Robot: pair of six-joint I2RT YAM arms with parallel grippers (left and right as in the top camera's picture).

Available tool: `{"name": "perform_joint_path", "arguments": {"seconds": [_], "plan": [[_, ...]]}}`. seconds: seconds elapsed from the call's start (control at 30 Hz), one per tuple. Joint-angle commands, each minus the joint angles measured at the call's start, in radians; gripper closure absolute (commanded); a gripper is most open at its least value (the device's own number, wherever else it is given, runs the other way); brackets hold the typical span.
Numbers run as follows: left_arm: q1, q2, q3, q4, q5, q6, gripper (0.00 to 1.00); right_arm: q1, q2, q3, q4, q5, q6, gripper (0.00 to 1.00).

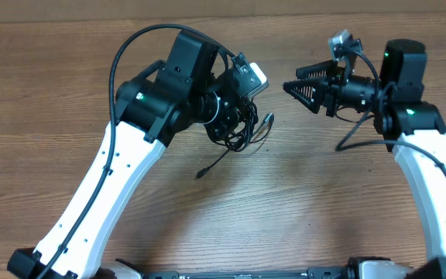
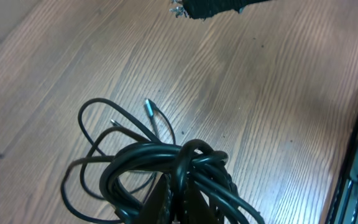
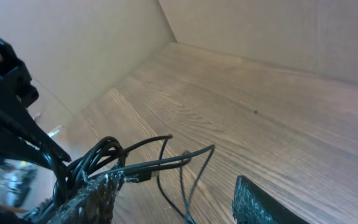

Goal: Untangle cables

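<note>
At the left of the overhead view the left arm [image 1: 122, 167] rises from the lower left corner toward the upper middle of the wooden table [image 1: 300, 209]; its wrist tips down and to the right, and the left gripper [image 2: 173, 202] is pressed together on the cables [image 1: 237, 128], a knot of thin black loops bunched just under it, a little left of the frame's centre; in the left wrist view the thick part of the bundle lies over the clamped jaws at the bottom edge, while thinner loops fan out to the left over the wood; one loose end [image 1: 200, 173] trails down and left from the knot, its plug hanging above the table, and a second end [image 1: 269, 118] sticks out to the right; further right, past a strip of bare wood, the right gripper [image 1: 299, 84] points left toward the bundle with its jaws spread wide, near the cables yet apart from them as seen from overhead; in the right wrist view its textured fingers [image 3: 89, 202] sit along the bottom edge, with cable strands crossing by the left-hand one, touching or not I cannot tell; the right arm [image 1: 432, 178] runs down the right edge of the overhead frame.
</note>
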Motion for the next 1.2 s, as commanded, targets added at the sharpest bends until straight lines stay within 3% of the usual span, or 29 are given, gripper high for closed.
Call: {"name": "perform_joint_path", "arguments": {"seconds": [0.0,0.37,0.63,0.93,1.17], "plan": [[0.003,-0.048,-0.001,-0.002,0.04,0.076,0.96,0.006,-0.069,0.023,-0.024,0.01,-0.072,0.42],[0.003,-0.052,-0.001,0.027,0.27,0.155,0.96,0.061,-0.122,0.022,-0.108,-0.206,-0.199,0.47],[0.004,-0.052,-0.001,0.041,0.273,0.154,0.96,0.172,-0.122,0.021,-0.113,-0.164,-0.232,0.5],[0.004,-0.052,-0.001,0.043,0.268,0.156,0.96,0.178,-0.122,0.021,-0.114,-0.155,-0.232,0.73],[0.005,-0.052,-0.001,0.039,0.207,0.158,0.96,0.178,-0.122,0.021,-0.113,-0.155,-0.232,0.73]]}}
